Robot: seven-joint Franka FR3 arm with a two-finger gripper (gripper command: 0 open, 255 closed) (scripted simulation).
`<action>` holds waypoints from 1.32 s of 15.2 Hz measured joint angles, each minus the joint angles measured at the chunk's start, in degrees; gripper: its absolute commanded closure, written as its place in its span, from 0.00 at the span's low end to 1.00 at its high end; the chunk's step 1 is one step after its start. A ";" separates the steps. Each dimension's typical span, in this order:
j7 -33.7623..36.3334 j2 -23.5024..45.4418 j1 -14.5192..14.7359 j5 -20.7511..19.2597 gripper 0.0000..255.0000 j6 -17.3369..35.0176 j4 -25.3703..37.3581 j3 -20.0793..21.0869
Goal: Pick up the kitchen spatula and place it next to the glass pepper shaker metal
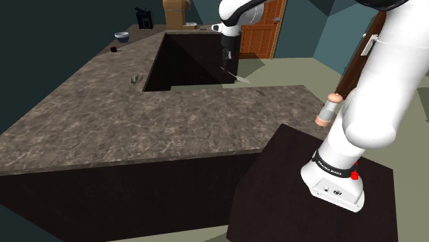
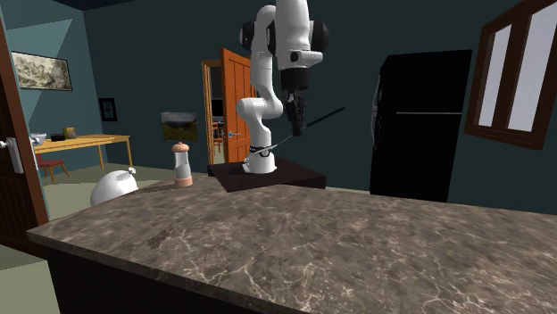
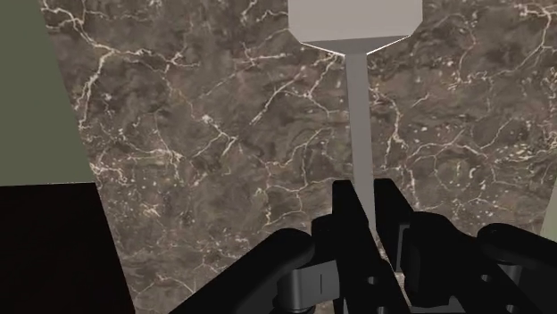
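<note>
My gripper (image 1: 229,53) hangs high over the dark marble counter (image 1: 137,117), shut on the thin shaft of the spatula (image 1: 236,74). In the second exterior view the spatula (image 2: 277,145) slants through the gripper (image 2: 296,120), dark handle up, pale blade down. Seen from the wrist, the black fingers (image 3: 350,214) clasp the grey shaft, and the flat grey spatula blade (image 3: 354,22) points away from the gripper (image 3: 368,207) over the marble. The pepper shaker (image 1: 330,108), clear-bodied with a peach base, stands upright at the counter's edge near the stand; it also appears as the shaker (image 2: 182,165) to the arm's left.
The counter wraps around a dark recess (image 1: 182,65). A small object (image 1: 135,79) sits beside that recess. At the far end are a bowl (image 1: 122,36), a dark cup (image 1: 112,49) and a brown box (image 1: 174,12). A white rounded object (image 2: 114,189) shows beyond the counter's edge.
</note>
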 measured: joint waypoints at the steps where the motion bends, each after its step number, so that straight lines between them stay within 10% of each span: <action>1: -0.32 -0.57 -0.20 -0.18 1.00 -0.36 -0.22 -0.20; 20: -20.62 -13.91 -11.45 -6.17 1.00 0.02 -13.90 -12.36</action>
